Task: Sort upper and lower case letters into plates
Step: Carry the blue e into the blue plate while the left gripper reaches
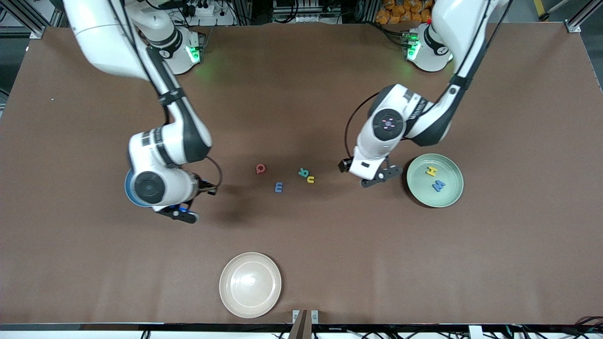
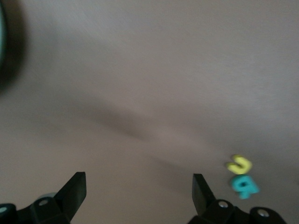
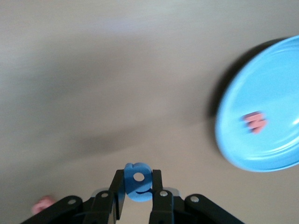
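Letters of tiny flat foam, sorted only in part. Small blue foam letter (image 3: 138, 182) pinched between the closed fingers of the right gripper (image 3: 138, 189), held in the air just beside the round shallow blue plate (image 3: 266, 112), at the right arm's end of the brown surface (image 1: 301, 254). On that plate, one red letter (image 3: 255, 121); shape too blurred to read. Plate mostly hidden under the right arm's wrist in the front view.

Left gripper (image 2: 138, 189) spread wide and empty, hovering over bare surface between the mid-table letters and the pale mint green round plate (image 1: 414, 188). In the mint plate, a yellow letter H (image 1: 431, 171) and, nearer the front camera, a blue letter M (image 1: 438, 185), close together.

Loose on the surface between the two grippers: a red lowercase letter (image 1: 260, 168); a pale blue lowercase m (image 1: 279, 187), nearer the front camera; a teal letter (image 1: 303, 172) and a yellow lowercase letter (image 1: 310, 179), touching or nearly so, toward the left arm's end.

Well apart from all this, near the front edge of the surface, a cream-beige round plate (image 1: 250, 284) with nothing in it.
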Tool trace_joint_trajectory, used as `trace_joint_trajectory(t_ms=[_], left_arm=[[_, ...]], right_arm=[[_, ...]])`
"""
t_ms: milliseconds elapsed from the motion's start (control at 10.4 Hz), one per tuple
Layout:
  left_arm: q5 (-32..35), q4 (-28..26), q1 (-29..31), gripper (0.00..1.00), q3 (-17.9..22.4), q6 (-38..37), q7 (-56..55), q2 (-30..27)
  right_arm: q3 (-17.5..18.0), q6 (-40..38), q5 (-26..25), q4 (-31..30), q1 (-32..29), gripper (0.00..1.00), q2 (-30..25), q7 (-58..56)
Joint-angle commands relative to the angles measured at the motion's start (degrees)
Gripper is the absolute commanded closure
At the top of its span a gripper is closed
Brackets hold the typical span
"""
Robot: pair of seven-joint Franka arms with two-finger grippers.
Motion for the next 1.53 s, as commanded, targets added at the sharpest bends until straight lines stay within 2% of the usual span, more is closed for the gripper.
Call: trace_joint_trajectory(t_ms=[0, 96, 384, 671, 767, 863, 959, 1055, 1151, 1342, 1438], left_arm=[[-1.3, 9.9, -9.6, 0.00, 6.8, -0.7, -14.4, 8.2], [-1.7, 12.1, -11.0, 0.00, 7.7, -0.3, -19.6, 10.6], [-1.4, 19.5, -14.2, 0.00, 8.0, 1.1, -33.2, 17.8], [-1.7, 22.7, -15.7, 0.00, 8.7, 1.3, -38.7, 19.7], [-1.7, 22.9, -16.5, 0.00, 8.7, 1.3, -39.6, 19.8], [-1.7, 22.9, -17.1, 0.00, 8.7, 1.3, -39.8, 20.1], [-1.7, 22.9, -17.5, 0.00, 8.7, 1.4, -39.7, 20.4], [-1.7, 22.9, -17.5, 0.00, 8.7, 1.4, -39.7, 20.5], [-1.7, 22.7, -17.6, 0.00, 8.7, 1.4, -39.0, 20.6], [-1.5, 22.5, -18.1, 0.03, 8.7, 1.4, -38.5, 21.1], [-1.1, 22.5, -18.1, 0.08, 8.6, 1.5, -38.0, 21.5]], right_arm=[[0.9, 0.8, -1.0, -7.5, -6.0, 1.00, -4.5, -6.7], [1.0, 1.4, -0.8, -9.3, -10.2, 1.00, -5.0, -10.8], [1.0, 6.2, -0.8, -14.7, -14.2, 1.00, -5.6, -16.9], [1.0, 8.0, -0.6, -16.6, -16.6, 1.00, -5.4, -20.7], [1.0, 8.0, -0.6, -16.5, -16.8, 0.92, -5.3, -20.7], [1.1, 7.9, -0.3, -16.5, -17.6, 0.57, -5.0, -20.7], [1.1, 7.9, -0.3, -16.5, -17.9, 0.41, -5.0, -20.7], [1.1, 7.9, -0.2, -16.5, -17.9, 0.09, -5.0, -20.7], [1.1, 7.8, -0.2, -16.4, -18.0, 0.00, -4.9, -20.6], [1.1, 7.6, -0.1, -16.2, -17.9, 0.00, -4.9, -20.0], [1.1, 7.4, 0.6, -16.1, -17.9, 0.00, -5.0, -19.9]])
